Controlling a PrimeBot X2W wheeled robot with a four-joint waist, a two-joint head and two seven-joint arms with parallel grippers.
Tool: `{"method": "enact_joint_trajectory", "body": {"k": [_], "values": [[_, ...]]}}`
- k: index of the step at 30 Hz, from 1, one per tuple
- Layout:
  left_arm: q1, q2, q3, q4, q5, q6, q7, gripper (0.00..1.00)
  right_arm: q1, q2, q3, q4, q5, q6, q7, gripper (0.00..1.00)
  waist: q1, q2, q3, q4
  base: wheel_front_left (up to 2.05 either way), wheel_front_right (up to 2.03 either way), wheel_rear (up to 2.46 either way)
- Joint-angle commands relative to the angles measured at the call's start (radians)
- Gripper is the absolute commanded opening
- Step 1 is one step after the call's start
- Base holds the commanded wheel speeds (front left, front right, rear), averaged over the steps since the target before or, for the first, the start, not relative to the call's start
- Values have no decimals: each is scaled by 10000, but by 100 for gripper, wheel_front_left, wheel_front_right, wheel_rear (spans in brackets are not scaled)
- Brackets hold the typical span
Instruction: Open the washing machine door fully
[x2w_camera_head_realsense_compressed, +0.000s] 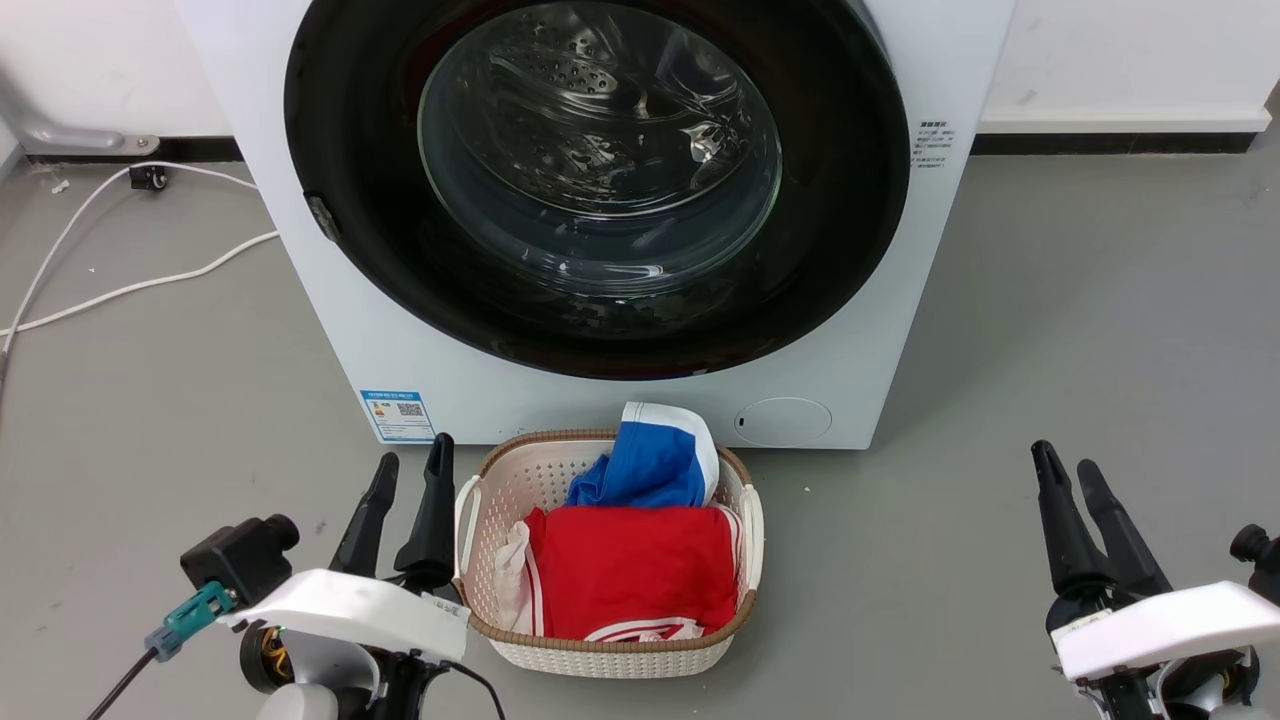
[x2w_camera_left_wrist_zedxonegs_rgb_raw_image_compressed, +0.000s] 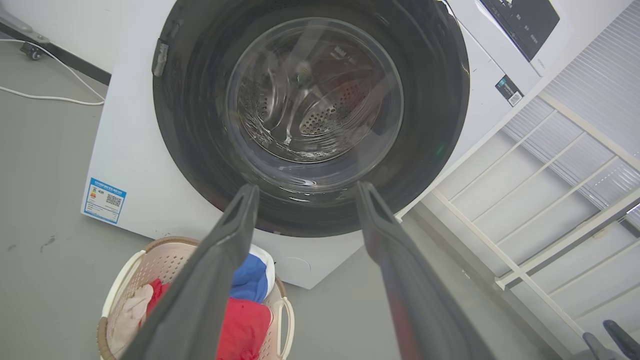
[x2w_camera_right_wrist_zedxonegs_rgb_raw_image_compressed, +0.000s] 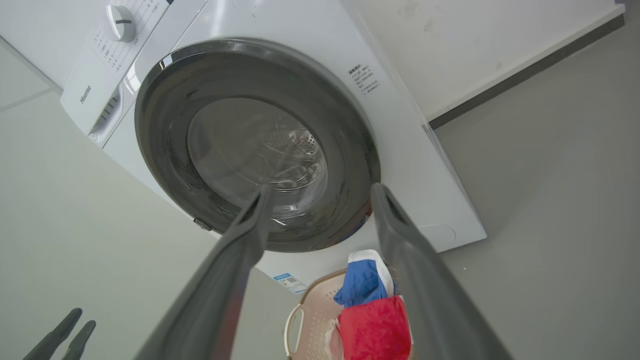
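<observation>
The washing machine door (x2w_camera_head_realsense_compressed: 600, 170) is a big glossy black disc with a clear glass bowl centre, lying flat against the white machine front. The steel drum shows through the glass. A small grey latch piece (x2w_camera_head_realsense_compressed: 320, 216) sits on the door's left rim. My left gripper (x2w_camera_head_realsense_compressed: 414, 452) is open low on the left, well short of the door. My right gripper (x2w_camera_head_realsense_compressed: 1064, 457) is open at the lower right, also away from it. Both wrist views look up at the door (x2w_camera_left_wrist_zedxonegs_rgb_raw_image_compressed: 310, 100) (x2w_camera_right_wrist_zedxonegs_rgb_raw_image_compressed: 255, 145) between spread fingers of the left gripper (x2w_camera_left_wrist_zedxonegs_rgb_raw_image_compressed: 306, 187) and the right gripper (x2w_camera_right_wrist_zedxonegs_rgb_raw_image_compressed: 321, 187).
A white woven-rim laundry basket (x2w_camera_head_realsense_compressed: 480, 500) holding red and blue clothes stands on the grey floor just in front of the machine, between my arms. A small round white flap (x2w_camera_head_realsense_compressed: 783, 421) is low on the machine front. White cables (x2w_camera_head_realsense_compressed: 150, 280) trail left; a white rack (x2w_camera_left_wrist_zedxonegs_rgb_raw_image_compressed: 525, 200) stands beside the machine.
</observation>
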Motion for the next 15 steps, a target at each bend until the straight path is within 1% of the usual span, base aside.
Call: {"method": "enact_joint_trajectory", "body": {"k": [1, 15], "values": [[-242, 83, -57, -163, 295, 67, -101, 100, -24, -107, 30, -200, -315, 13, 1, 100, 0, 0, -2, 1, 0, 0, 0], [-273, 528, -620, -83, 2164, 437, -489, 100, 142, -165, 26, -581, -2519, 16, 76, 100, 0, 0, -28, 13, 0, 0, 0]]}}
